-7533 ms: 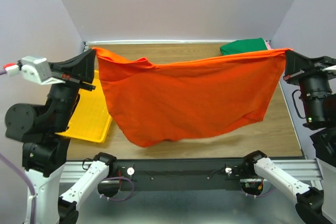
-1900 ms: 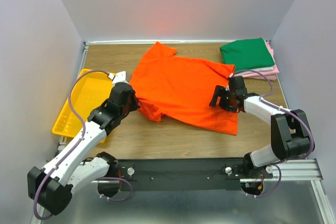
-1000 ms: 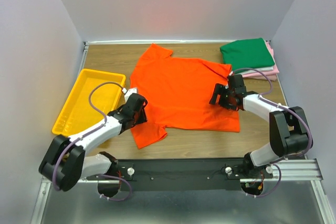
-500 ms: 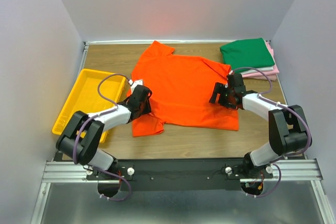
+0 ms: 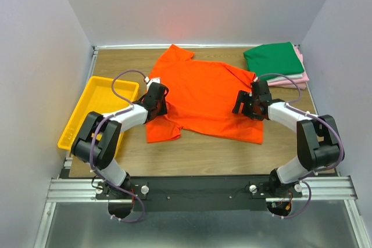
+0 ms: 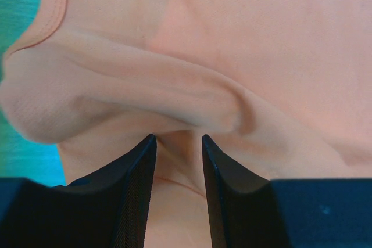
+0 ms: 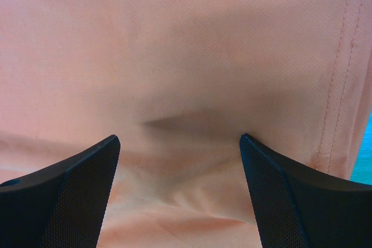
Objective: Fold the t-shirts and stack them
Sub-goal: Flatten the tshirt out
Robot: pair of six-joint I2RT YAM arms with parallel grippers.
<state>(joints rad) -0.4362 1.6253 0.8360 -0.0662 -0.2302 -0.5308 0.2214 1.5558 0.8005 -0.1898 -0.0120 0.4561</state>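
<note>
The bright orange t-shirt (image 5: 200,100) lies spread on the wooden table, its lower left part bunched. My left gripper (image 5: 158,101) sits low at the shirt's left edge. In the left wrist view its narrow-set fingers (image 6: 133,178) are closing on a raised fold of orange cloth (image 6: 145,91). My right gripper (image 5: 244,104) rests on the shirt's right side. The right wrist view shows it (image 7: 179,139) open wide, with flat orange cloth (image 7: 186,45) under the fingertips. At the back right a folded dark green t-shirt (image 5: 274,59) tops a stack with a pink one (image 5: 297,76) beneath.
A yellow plastic tray (image 5: 96,114) lies at the table's left side, close to my left arm. Grey walls close in the table on the left, right and back. The metal rail with both arm bases (image 5: 197,190) runs along the near edge.
My left gripper has come down from holding the shirt up in the air, laying it onto the table. The right gripper has also come down from holding the shirt up and now rests on it.
</note>
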